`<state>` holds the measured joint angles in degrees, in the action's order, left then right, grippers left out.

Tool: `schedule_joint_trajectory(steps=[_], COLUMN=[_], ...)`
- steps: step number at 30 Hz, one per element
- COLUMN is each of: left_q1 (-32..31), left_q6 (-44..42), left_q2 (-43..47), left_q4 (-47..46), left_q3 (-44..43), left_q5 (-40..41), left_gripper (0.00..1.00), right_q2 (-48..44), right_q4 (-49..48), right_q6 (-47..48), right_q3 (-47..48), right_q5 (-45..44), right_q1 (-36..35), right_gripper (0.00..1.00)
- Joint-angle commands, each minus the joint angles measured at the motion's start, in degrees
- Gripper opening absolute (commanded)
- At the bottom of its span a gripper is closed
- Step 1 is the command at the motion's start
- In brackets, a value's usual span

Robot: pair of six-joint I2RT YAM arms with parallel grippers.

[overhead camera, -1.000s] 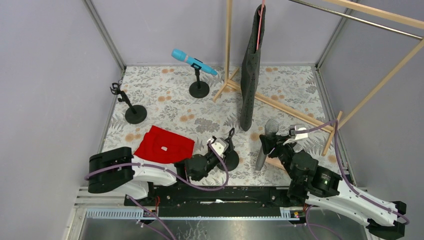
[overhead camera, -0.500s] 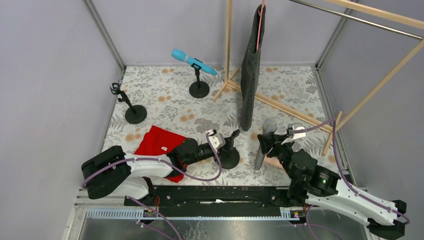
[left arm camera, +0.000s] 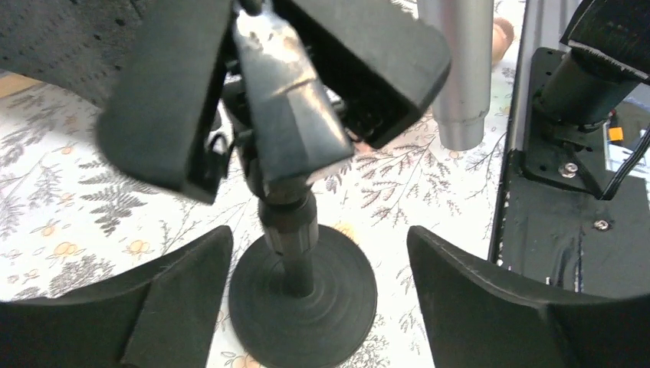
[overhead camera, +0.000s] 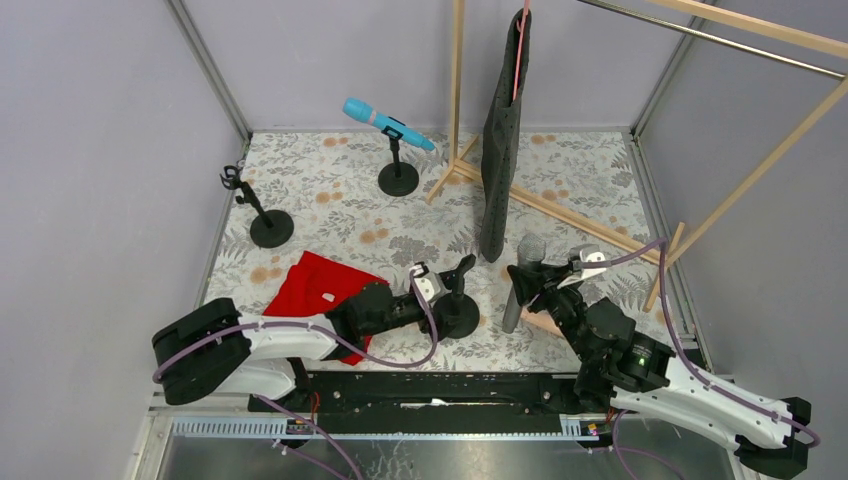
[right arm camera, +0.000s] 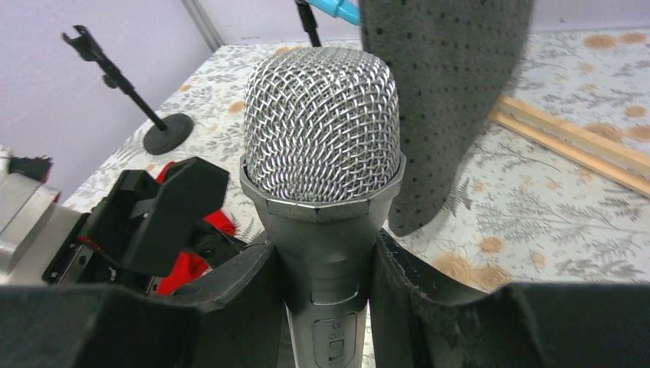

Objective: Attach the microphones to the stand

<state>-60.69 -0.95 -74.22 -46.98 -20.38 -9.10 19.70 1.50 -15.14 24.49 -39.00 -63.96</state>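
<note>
My right gripper (right arm camera: 326, 264) is shut on the body of the silver-grey microphone (right arm camera: 322, 138), holding it upright, mesh head up (overhead camera: 520, 285). Just left of it stands a black stand (overhead camera: 458, 305) with an empty clip (left arm camera: 283, 115). My left gripper (left arm camera: 318, 268) is open, with one finger on each side of the stand's pole above its round base (left arm camera: 303, 307), touching neither. The cyan-blue microphone (overhead camera: 385, 122) sits clipped in the far stand (overhead camera: 398, 178). A peach-pink microphone (overhead camera: 546, 324) lies mostly hidden under my right gripper.
A third stand (overhead camera: 262, 218) with an empty clip is at the left. A red cloth (overhead camera: 320, 290) lies beside my left arm. A dark garment (overhead camera: 500, 150) hangs from the wooden rack (overhead camera: 560, 210) right behind the silver microphone. Walls enclose the floral table.
My left gripper stayed at the near stand and its jaws opened around the pole. My right gripper carried the silver microphone slightly left, nearer the stand.
</note>
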Motion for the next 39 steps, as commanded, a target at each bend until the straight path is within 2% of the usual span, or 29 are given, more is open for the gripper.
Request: schedule_joint_trajectory(steps=[1, 3, 8, 14, 22, 25, 28, 31, 39], left_q1=[-0.34, -0.86, -5.68, -6.81, -6.84, -6.86, -6.81, -6.89, -7.17], left_q6=[2.76, 4.28, 4.91, 5.83, 5.78, 5.33, 4.64, 4.30, 3.89], left_q2=[5.30, 8.37, 15.59, 19.86, 24.19, 25.68, 26.50, 26.97, 31.32], left_q4=[0.86, 1.45, 0.65, 2.66, 5.30, 6.13, 7.56, 8.72, 10.24], left_q3=[1.93, 3.05, 5.58, 4.26, 2.47, 1.91, 1.12, 0.47, 0.10], left_q5=[3.94, 7.88, 20.84, 25.41, 20.92, 20.03, 19.14, 18.11, 19.18], left_gripper=[0.91, 0.96, 0.99, 0.99, 0.99, 0.99, 0.99, 0.99, 0.99], right_q2=[-0.02, 0.44, 1.22, 1.56, 1.20, 1.88, 3.09, 5.41, 11.22], right_q4=[-10.83, -11.24, -11.77, -11.08, -9.35, -11.76, -17.88, -23.02, -23.38], right_q6=[5.53, 6.49, 8.07, 6.76, 7.65, 9.75, 20.99, 27.62, 38.47], right_q3=[-0.78, -0.26, 0.01, -0.34, 0.55, 0.14, -1.04, -1.00, 3.24], right_q5=[5.21, 5.12, 6.19, 6.88, 5.52, 2.63, 9.97, 13.19, 15.76], right_q1=[-0.15, -0.11, -0.11, -0.11, -0.11, -0.11, -0.11, -0.11, -0.11], right_gripper=[0.00, 0.00, 0.00, 0.00, 0.00, 0.02, 0.07, 0.01, 0.00])
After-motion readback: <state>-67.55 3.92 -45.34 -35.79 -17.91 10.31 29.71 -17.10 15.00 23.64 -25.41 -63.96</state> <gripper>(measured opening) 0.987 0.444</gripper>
